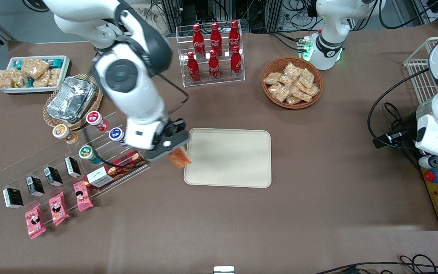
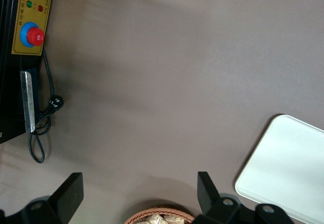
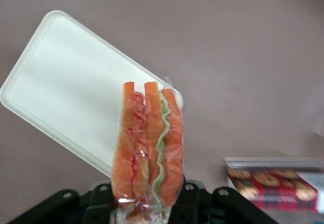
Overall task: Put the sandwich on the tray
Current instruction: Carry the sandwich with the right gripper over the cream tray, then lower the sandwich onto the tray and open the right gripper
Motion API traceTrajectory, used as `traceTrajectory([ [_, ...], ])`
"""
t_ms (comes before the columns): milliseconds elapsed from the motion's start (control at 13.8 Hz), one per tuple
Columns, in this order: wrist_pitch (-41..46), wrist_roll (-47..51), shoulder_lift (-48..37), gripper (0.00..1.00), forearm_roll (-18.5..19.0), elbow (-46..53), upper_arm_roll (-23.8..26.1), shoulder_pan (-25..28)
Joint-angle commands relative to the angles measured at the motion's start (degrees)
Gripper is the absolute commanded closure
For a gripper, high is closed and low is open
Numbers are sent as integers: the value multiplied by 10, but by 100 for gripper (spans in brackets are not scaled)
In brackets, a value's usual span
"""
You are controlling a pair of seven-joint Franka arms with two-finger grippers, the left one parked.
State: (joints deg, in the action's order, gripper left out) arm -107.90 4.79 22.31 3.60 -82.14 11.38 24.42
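I see the sandwich wrapped in clear film, with orange layers, a thin red line and a wavy green strip of filling showing on its edge. It hangs in the air, held by the gripper, whose jaws are closed on its lower end. It is above the edge of the cream tray at the working arm's end. The right arm reaches down steeply from above, its wrist just beside the red biscuit box on the clear acrylic rack.
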Motion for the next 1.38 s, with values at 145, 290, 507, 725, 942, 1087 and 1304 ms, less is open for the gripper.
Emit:
traceTrajectory([
  [145,-92,-22,90,60,70,15,-2,76],
  [290,-113,-25,123,59,114,15,-2,99],
  [507,-164,-43,165,55,146,14,-2,108],
  [725,-194,-43,186,55,199,9,-3,110],
  [942,-207,-45,202,55,243,8,-6,110],
  [1087,-229,-44,216,55,260,8,-7,107],
  [1304,-238,-37,222,29,252,8,-6,100],
])
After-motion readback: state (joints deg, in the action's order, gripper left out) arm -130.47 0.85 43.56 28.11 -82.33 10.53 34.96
